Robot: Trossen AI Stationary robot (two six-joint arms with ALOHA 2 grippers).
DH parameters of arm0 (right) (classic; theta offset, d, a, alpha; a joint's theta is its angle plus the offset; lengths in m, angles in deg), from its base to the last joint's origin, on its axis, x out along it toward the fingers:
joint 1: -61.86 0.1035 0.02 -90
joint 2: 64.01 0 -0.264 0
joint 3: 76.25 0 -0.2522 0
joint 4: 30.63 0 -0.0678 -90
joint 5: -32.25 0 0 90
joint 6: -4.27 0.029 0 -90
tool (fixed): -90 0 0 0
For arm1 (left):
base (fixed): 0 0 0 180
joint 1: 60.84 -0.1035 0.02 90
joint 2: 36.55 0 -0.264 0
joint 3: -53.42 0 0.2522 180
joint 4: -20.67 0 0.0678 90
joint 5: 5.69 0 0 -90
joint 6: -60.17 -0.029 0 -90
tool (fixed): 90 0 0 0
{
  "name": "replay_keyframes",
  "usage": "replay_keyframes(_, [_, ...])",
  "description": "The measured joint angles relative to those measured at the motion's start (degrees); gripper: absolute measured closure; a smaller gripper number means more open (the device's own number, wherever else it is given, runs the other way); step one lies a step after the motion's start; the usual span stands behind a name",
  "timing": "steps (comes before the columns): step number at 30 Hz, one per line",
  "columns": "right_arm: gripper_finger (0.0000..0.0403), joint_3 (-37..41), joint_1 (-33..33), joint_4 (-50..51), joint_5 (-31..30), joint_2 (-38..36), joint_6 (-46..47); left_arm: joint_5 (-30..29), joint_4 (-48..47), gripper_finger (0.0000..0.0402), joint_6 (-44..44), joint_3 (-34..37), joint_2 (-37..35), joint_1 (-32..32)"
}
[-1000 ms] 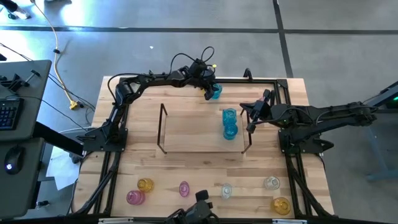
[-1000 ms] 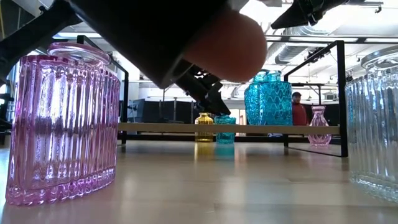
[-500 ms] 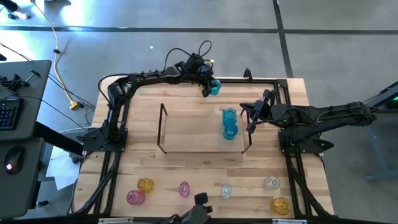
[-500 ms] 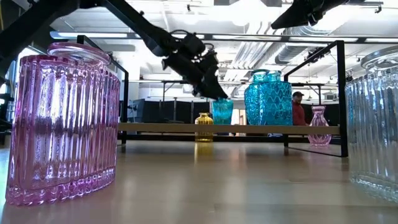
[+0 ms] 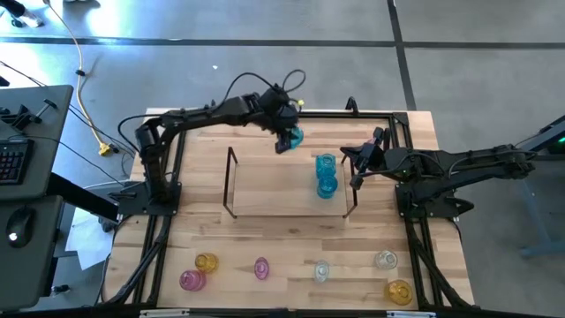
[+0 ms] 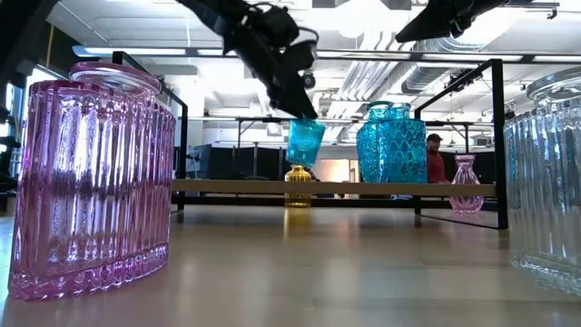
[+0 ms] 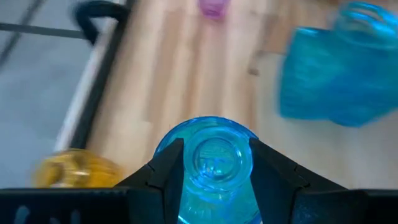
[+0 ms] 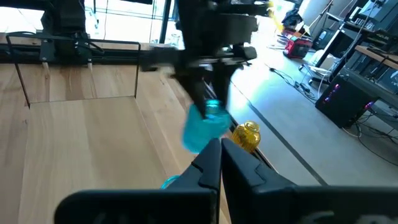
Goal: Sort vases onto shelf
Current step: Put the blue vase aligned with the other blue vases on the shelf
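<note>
My left claw (image 5: pixel 289 140) is clamped on a small cyan-blue ribbed glass vase (image 6: pixel 305 142), hanging it in the air by the far edge of the light-wood shelf with wire end frames (image 5: pixel 274 185). My right claw (image 5: pixel 357 181), fingers together, waits at the shelf's right end beside two taller cyan vases (image 5: pixel 326 175).

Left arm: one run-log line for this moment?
left gripper: shut on cyan vase, lifted above shelf | right gripper: shut, idle at shelf's right end | two cyan vases on shelf

no readable text, labels, brands, numbers or signs on anything in view
</note>
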State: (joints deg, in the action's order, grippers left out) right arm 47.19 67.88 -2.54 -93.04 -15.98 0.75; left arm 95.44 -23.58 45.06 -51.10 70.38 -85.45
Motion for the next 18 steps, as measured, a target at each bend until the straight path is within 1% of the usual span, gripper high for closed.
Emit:
replay_keyframes(7, [0.0403,0.0,0.0,0.0,0.0,0.0,-0.1,0.1,-2.7,0.0265,2.4,0.0,-1.1,6.6])
replay_keyframes(13, [0.0403,0.0,0.0,0.0,0.1,0.0,0.0,0.0,-3.0,0.0265,5.4,0.0,-1.0,12.1])
replay_keyframes(18, [0.0403,0.0,0.0,0.0,0.3,0.0,0.0,-2.5,-3.2,0.0265,8.1,0.1,-1.0,15.5])
